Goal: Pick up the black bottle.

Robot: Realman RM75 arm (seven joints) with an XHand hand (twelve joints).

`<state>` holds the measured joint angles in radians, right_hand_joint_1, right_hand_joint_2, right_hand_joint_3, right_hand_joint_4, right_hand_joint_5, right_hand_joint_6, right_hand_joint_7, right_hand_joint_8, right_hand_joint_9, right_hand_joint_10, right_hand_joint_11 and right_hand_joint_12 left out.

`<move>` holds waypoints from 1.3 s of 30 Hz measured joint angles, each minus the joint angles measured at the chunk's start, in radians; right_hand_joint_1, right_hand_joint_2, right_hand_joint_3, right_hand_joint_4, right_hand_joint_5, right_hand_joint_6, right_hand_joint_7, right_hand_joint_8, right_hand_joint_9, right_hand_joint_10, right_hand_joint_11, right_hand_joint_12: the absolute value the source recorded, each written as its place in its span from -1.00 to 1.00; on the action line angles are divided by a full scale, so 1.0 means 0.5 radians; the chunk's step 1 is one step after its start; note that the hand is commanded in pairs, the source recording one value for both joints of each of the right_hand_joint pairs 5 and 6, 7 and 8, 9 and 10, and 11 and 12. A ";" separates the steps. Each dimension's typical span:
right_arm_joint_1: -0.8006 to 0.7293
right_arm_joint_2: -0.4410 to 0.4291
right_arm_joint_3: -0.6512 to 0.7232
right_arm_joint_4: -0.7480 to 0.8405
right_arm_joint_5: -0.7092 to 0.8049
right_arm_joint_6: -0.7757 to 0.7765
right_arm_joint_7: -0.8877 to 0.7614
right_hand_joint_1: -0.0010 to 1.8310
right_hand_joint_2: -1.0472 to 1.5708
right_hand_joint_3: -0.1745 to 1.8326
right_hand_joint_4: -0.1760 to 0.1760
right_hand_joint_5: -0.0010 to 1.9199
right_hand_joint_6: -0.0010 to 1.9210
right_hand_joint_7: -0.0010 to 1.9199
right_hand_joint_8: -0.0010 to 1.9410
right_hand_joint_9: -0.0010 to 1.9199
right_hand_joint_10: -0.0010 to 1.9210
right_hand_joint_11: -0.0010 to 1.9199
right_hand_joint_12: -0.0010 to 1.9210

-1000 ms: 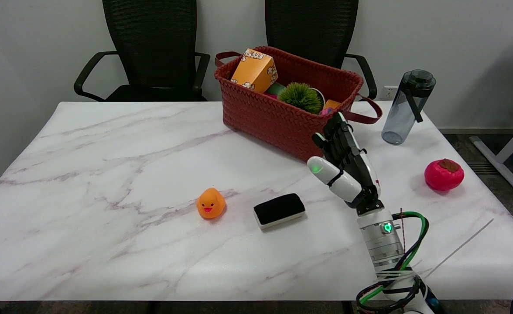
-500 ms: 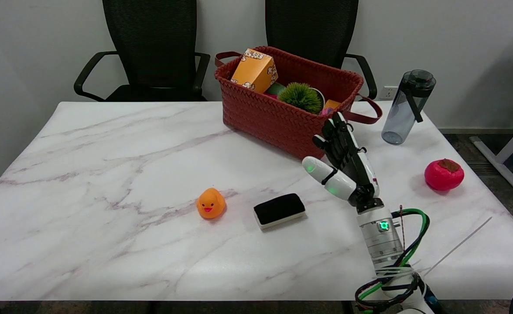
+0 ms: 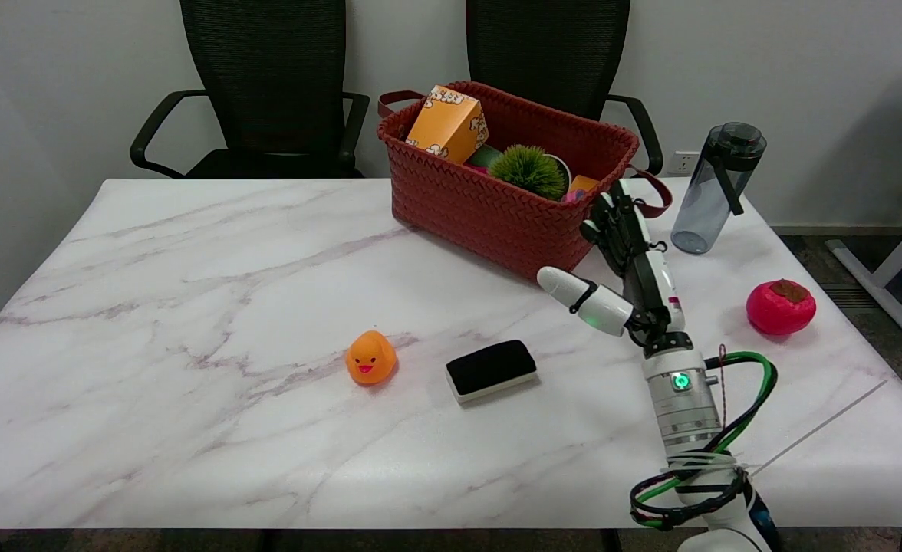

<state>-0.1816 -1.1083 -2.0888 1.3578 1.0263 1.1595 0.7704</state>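
right hand (image 3: 629, 268) raised upright, fingers apart, holding nothing.

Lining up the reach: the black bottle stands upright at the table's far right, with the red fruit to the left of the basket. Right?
Not quite. In the head view the red fruit lies right of the basket, nearer than the black bottle. The bottle does stand upright at the far right; the right hand holds nothing.

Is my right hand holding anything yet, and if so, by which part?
Nothing is held. The right hand is open in the air beside the red basket, short of the black bottle, which stands untouched.
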 measured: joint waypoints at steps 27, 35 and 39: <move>0.006 -0.005 0.322 0.208 0.095 0.004 -0.811 0.19 0.32 -0.82 0.00 -1.00 -1.00 -0.83 -0.83 -0.79 -0.79 -0.72 -0.72; 0.031 0.000 0.426 0.226 0.172 -0.038 -0.989 0.18 0.32 -0.84 0.00 -1.00 -1.00 -0.84 -0.84 -0.81 -0.81 -0.74 -0.74; 0.041 0.002 0.472 0.229 0.208 -0.057 -1.086 0.18 0.32 -0.84 0.00 -1.00 -1.00 -0.84 -0.84 -0.81 -0.81 -0.74 -0.74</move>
<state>-0.1609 -1.1070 -1.8529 1.4721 1.1305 1.1311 0.2274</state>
